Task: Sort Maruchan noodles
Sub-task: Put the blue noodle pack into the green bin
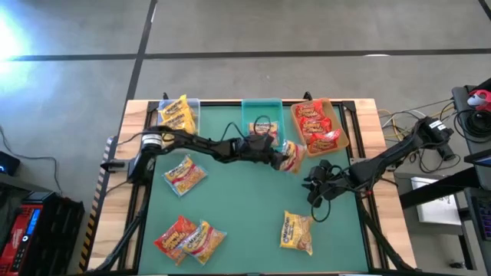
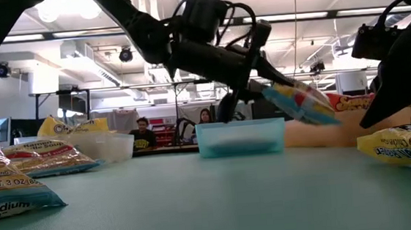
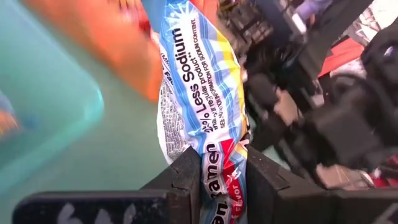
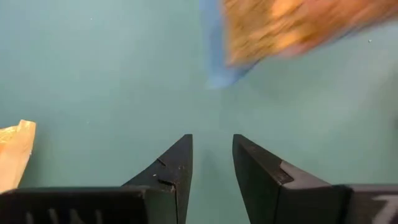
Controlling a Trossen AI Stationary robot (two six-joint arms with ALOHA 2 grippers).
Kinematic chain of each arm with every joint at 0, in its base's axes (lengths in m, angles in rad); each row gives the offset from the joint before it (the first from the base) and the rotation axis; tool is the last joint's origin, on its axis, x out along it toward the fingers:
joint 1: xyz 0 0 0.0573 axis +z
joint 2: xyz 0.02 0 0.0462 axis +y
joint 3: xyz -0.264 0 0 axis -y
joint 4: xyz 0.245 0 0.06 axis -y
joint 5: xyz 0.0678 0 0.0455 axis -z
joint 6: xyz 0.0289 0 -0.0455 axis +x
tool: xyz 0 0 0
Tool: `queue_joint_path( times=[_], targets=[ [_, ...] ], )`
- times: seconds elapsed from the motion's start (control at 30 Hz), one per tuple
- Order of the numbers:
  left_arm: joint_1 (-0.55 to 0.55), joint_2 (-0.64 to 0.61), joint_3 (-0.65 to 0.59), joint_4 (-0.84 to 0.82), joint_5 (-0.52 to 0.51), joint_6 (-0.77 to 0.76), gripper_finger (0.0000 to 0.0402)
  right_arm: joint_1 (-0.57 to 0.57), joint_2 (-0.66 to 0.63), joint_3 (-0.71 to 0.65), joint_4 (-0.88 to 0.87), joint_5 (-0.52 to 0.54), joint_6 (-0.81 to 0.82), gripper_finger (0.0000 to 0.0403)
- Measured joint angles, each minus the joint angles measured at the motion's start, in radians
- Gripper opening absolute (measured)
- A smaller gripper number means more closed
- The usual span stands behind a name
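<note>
My left gripper [image 1: 281, 156] reaches from the table's left to just in front of the teal bin [image 1: 262, 115] and is shut on a multicoloured blue-and-white noodle packet [image 1: 292, 157], held above the mat. My right gripper [image 1: 317, 185] hovers open over bare mat to the right of it, touching nothing. The clear bin [image 1: 178, 113] holds yellow packets. The tan bin [image 1: 319, 125] holds red packets. Loose packets lie flat on the mat: one at the left [image 1: 184, 175], two at the near left [image 1: 190, 238] and a yellow one at the near right [image 1: 296, 231]. My left gripper pinches the multicoloured packet between its two fingers [image 3: 186, 180] at one end, by the "ramen" print [image 3: 219, 177]. The fingers come from the table's left, slanting down. The packet is lifted clear and sticks out past the fingertips, tilted down toward the tan bin [image 2: 302, 104].
The three bins stand in a row along the far edge. The wooden table rim [image 1: 138, 115] frames the green mat. Cables and equipment lie beyond the right edge [image 1: 468, 115]. Bare mat shows in the middle [image 1: 245, 207]. People sit in the room behind [image 2: 142, 133].
</note>
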Motion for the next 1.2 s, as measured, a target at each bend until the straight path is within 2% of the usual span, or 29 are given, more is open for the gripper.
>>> queue_joint_path(
  times=[0.13, 0.37, 0.7, 0.93, 1.1, 1.2],
  targets=[
    [0.035, -0.034, 0.01, -0.011, -0.002, 0.061, 0.0065, 0.0, 0.007, 0.0, 0.0, 0.003, 0.002, 0.0107],
    [0.131, -0.104, 0.018, -0.023, -0.003, 0.261, 0.0065, 0.0, 0.041, 0.0, 0.002, 0.011, 0.017, 0.0102],
    [0.332, -0.182, 0.018, -0.203, -0.022, 0.668, 0.0065, 0.0, 0.095, 0.0, 0.008, 0.013, 0.052, 0.0101],
    [0.419, -0.19, 0.018, -0.303, -0.037, 0.973, 0.0065, 0.0, 0.131, 0.0, 0.01, 0.013, 0.077, 0.0102],
    [0.446, -0.189, 0.018, -0.377, -0.038, 1.091, 0.0065, 0.0, 0.141, 0.001, 0.01, 0.013, 0.079, 0.0099],
    [0.445, -0.189, 0.017, -0.384, -0.037, 1.101, 0.0065, 0.0, 0.141, 0.001, 0.01, 0.013, 0.079, 0.0098]
  ],
)
